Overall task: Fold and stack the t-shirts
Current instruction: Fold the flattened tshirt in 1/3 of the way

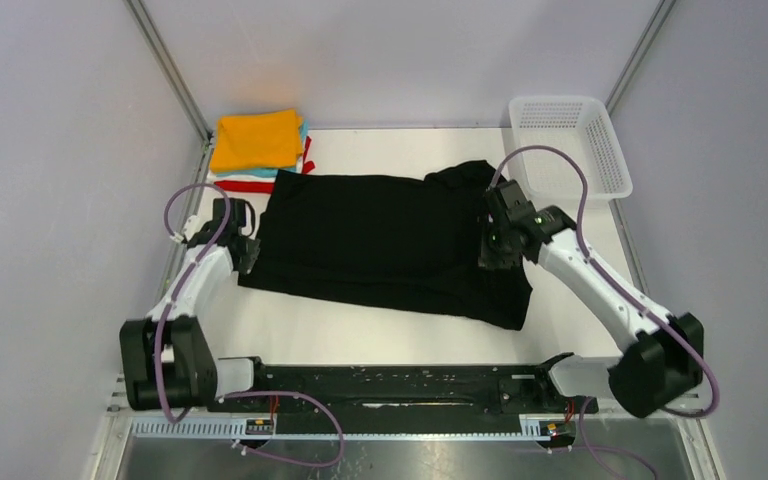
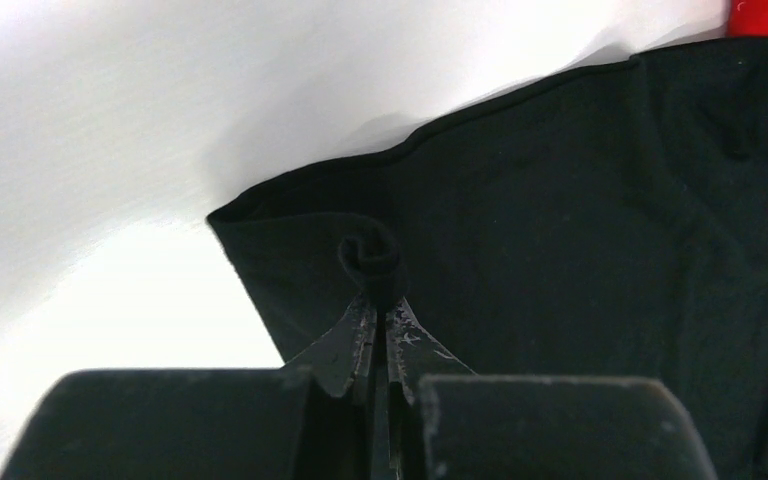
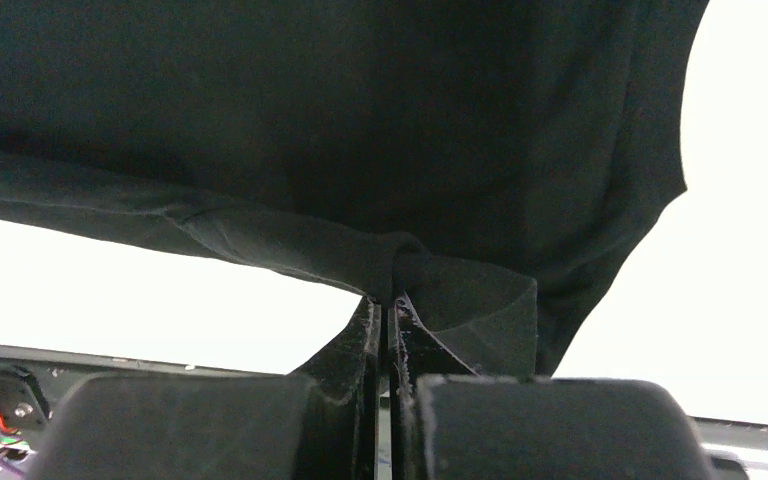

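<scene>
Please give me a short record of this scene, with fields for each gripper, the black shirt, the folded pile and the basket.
left gripper: shut, pinching the left edge of the black t-shirt
right gripper: shut, pinching a fold at the shirt's right side
black t-shirt: lying spread on the table, held at both sides
folded pile: far left corner, orange shirt on top
basket: white mesh, far right corner

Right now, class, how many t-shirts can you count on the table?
5: the black t-shirt spread mid-table; the orange t-shirt, teal t-shirt, white t-shirt and red t-shirt stacked far-left. Others may hide there.
</scene>
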Available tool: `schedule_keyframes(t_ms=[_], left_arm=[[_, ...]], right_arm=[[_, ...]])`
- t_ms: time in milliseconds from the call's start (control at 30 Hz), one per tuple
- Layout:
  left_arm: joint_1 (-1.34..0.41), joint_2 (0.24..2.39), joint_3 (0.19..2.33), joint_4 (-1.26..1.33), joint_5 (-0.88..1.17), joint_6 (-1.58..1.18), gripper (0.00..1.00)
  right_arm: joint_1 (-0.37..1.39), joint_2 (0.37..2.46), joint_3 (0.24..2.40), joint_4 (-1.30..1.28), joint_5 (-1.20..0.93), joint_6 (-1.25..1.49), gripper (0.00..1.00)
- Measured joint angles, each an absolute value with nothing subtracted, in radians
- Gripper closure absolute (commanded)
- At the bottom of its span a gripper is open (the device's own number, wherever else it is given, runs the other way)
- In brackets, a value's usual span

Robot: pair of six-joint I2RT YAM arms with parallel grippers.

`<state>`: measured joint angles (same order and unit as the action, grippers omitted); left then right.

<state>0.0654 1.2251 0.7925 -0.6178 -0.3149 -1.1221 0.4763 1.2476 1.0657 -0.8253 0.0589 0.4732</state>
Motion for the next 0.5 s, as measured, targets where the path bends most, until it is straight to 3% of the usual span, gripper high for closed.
schedule_keyframes(t_ms=[67, 133, 167, 233, 333, 467, 500], left_arm=[[0.065, 1.298, 0.825, -0.598, -0.316, -1.118, 1.0], [0.065, 1.376, 0.863, -0.585, -0.315, -1.115, 0.86], [0.066, 1.414, 0.881, -0.577, -0.315, -1.111, 0.69], [0.068, 1.496, 0.925, -0.568, -0.311, -1.1, 0.34], [0.082, 1.608, 0.997, -0.557, -0.285, -1.075, 0.03], [0.098, 1.642, 1.042, -0.552, -0.251, -1.041, 0.01], [0.1, 1.633, 1.044, -0.551, -0.243, -1.031, 0.01]], right_arm=[[0.45, 1.32, 1.112, -0.809, 0.057, 0.436, 0.97], [0.422, 1.413, 1.171, -0.785, 0.049, 0.391, 0.93], [0.406, 1.47, 1.209, -0.775, 0.037, 0.365, 0.88], [0.379, 1.597, 1.299, -0.756, 0.018, 0.318, 0.51], [0.353, 1.791, 1.472, -0.749, 0.02, 0.273, 0.3], [0.342, 1.897, 1.575, -0.706, 0.033, 0.263, 0.02], [0.341, 1.882, 1.554, -0.681, 0.021, 0.268, 0.01]])
